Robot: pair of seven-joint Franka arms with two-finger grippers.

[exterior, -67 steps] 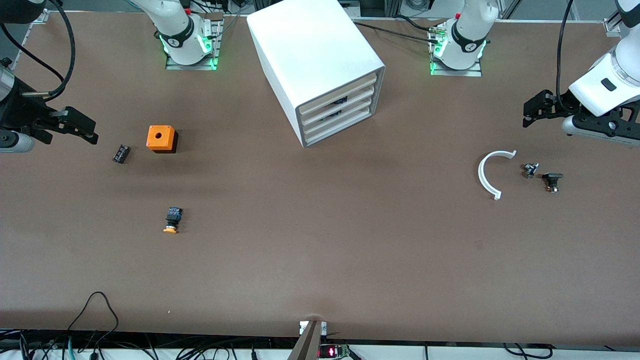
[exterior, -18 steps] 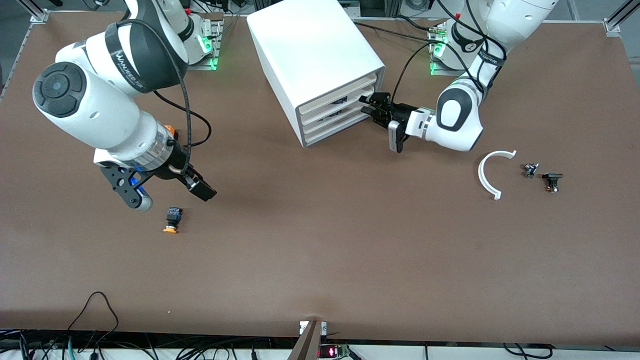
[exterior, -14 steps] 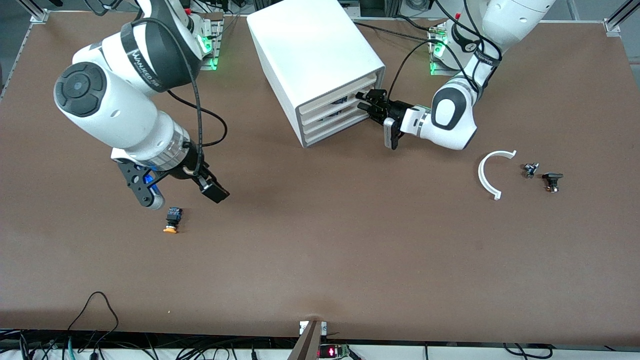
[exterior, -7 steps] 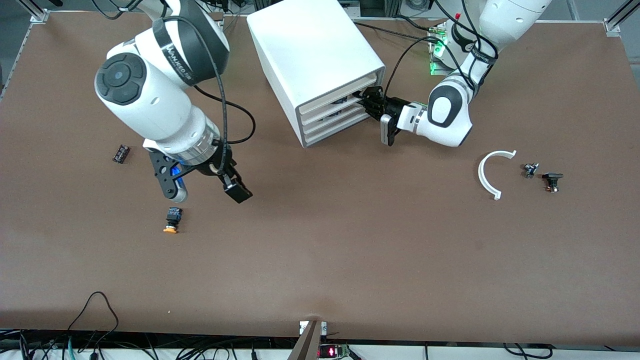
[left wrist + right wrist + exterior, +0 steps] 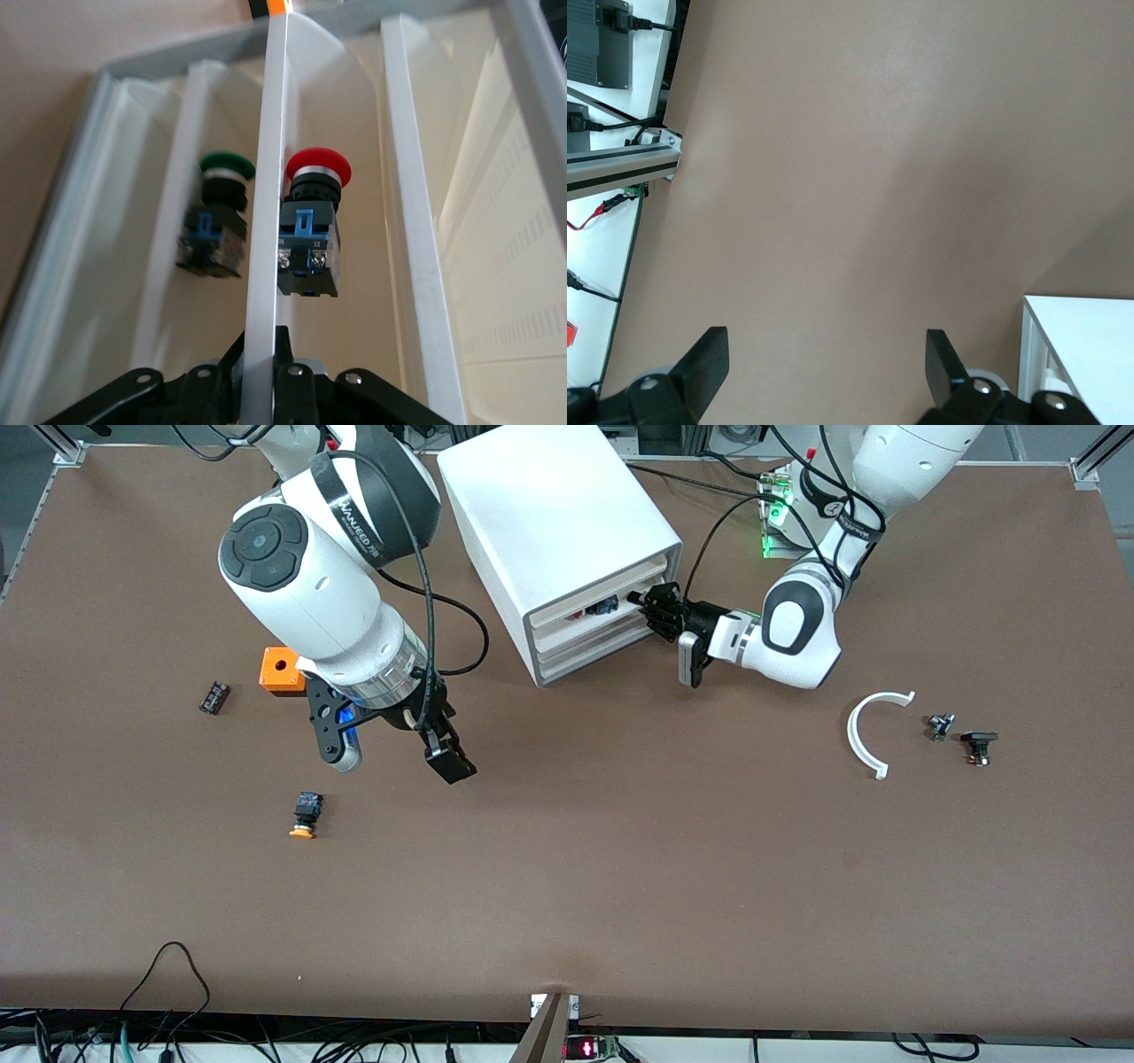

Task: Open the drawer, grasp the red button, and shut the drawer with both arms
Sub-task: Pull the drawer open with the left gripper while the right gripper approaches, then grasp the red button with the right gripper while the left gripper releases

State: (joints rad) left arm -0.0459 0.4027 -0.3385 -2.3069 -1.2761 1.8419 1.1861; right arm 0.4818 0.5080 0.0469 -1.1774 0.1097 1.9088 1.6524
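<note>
The front view looks down from high across the surface (image 5: 620,868). The left wrist view peers closely into a drawer (image 5: 266,177); the right wrist view overlooks bare surface.

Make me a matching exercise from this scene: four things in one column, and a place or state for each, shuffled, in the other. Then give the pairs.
Things
1. red button
2. orange box
3. left gripper
4. right gripper

Places or states
A. open, over bare table in front of the cabinet
B. on the table toward the right arm's end
C. inside the part-open drawer
D. shut on the drawer's front edge

Pairs: 1-C, 2-B, 3-D, 4-A
</note>
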